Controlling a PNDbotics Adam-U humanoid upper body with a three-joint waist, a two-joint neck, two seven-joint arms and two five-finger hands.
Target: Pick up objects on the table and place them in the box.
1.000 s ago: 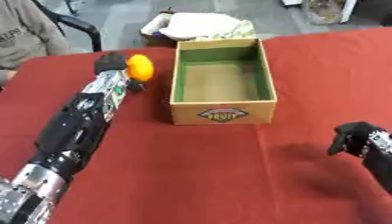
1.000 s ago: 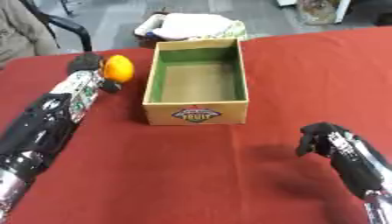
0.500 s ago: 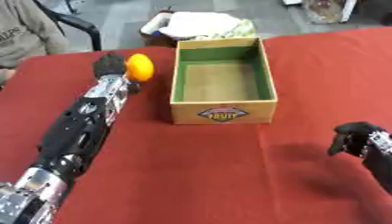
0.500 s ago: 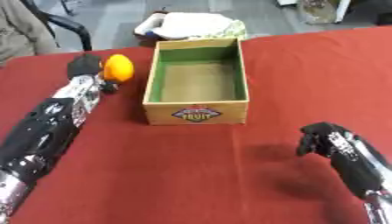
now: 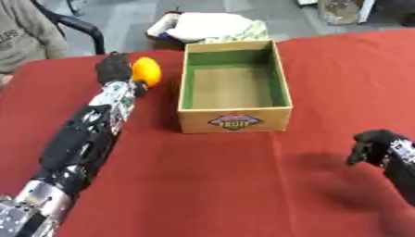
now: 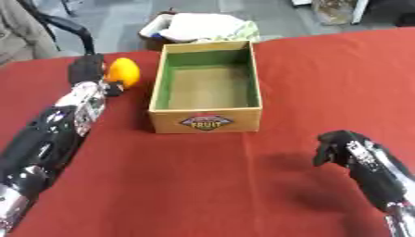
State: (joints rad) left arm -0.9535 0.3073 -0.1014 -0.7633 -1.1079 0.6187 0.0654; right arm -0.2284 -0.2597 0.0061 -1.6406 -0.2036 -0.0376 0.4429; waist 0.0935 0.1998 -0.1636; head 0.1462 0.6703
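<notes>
Our left hand [image 5: 114, 69] is out at the far left of the red tablecloth [image 5: 210, 185], right against the round orange fruit [image 5: 147, 71]; we cannot tell whether its fingers wrap the fruit or just rest beside it. That fruit sits just left of the open cardboard box with the green lining and fruit label [image 5: 233, 92], outside it. The box interior shows nothing inside. Our right hand [image 6: 336, 146] hangs near the lower right, fingers curled in with nothing held, well apart from the box.

A basket [image 6: 154, 34] of pale, perhaps cloth, bundles sits beyond the red table [image 6: 243, 185]
</notes>
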